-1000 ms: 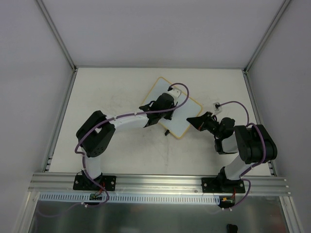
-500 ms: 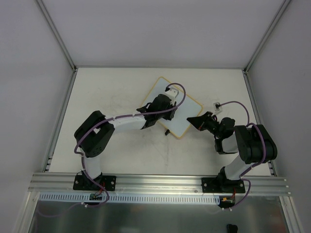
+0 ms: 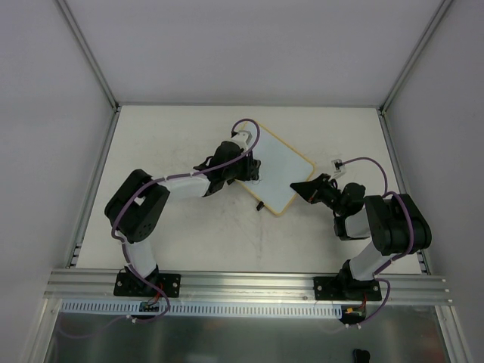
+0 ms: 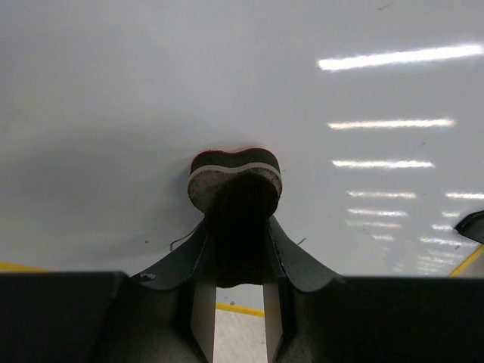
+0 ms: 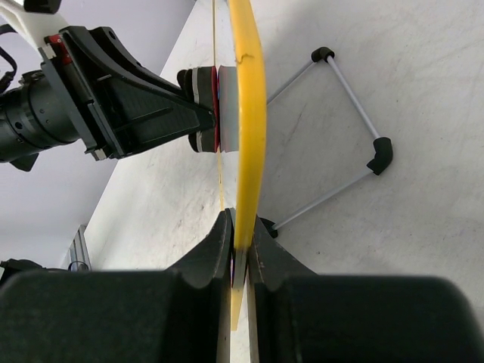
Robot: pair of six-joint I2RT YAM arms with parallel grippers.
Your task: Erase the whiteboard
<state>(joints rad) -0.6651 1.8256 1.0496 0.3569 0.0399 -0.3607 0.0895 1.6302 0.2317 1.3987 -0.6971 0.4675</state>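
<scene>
The whiteboard (image 3: pixel 283 172) stands tilted mid-table, its white face (image 4: pixel 151 91) still bearing a few small dark marks near the eraser. My left gripper (image 3: pixel 242 171) is at the board's left edge, shut on a small eraser (image 4: pixel 235 180) whose felt face is pressed flat against the board. The right wrist view shows that eraser (image 5: pixel 206 89) touching the board from the left side. My right gripper (image 3: pixel 304 187) is shut on the board's yellow frame edge (image 5: pixel 246 113), and its fingers (image 5: pixel 219 242) pinch the rim on both sides (image 5: pixel 240 231).
The board's wire stand with black feet (image 5: pixel 378 155) rests on the table behind it; one foot (image 3: pixel 260 206) shows below the board. Enclosure walls surround the table. An aluminium rail (image 3: pixel 249 283) runs along the near edge.
My left gripper has slid the eraser up and to the left across the board, from its middle to its left edge. The right gripper and the board stay put.
</scene>
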